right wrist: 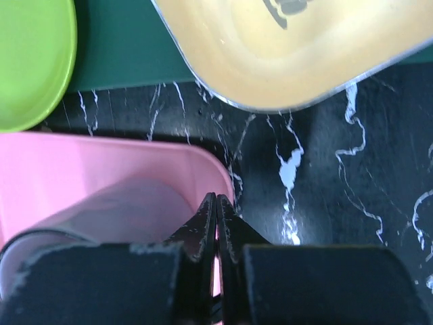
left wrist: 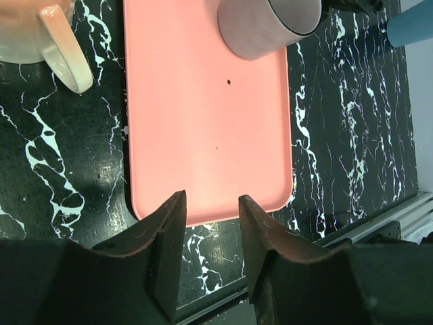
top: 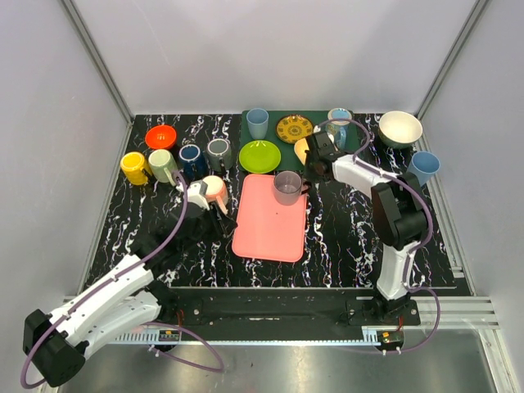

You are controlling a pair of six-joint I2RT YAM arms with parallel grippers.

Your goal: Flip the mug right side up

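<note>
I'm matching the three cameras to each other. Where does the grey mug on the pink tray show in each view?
Top external: grey mug near the centre, on the pink tray's far right corner.
Left wrist: mug at the top edge, right of centre, cropped.
Right wrist: mug at lower left, partly hidden.
Shared landmark: the pink tray, under the mug in all three.

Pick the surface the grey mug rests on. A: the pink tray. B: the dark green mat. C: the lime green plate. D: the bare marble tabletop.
A: the grey mug stands at the far right corner of the pink tray, seen in the top view.
</note>
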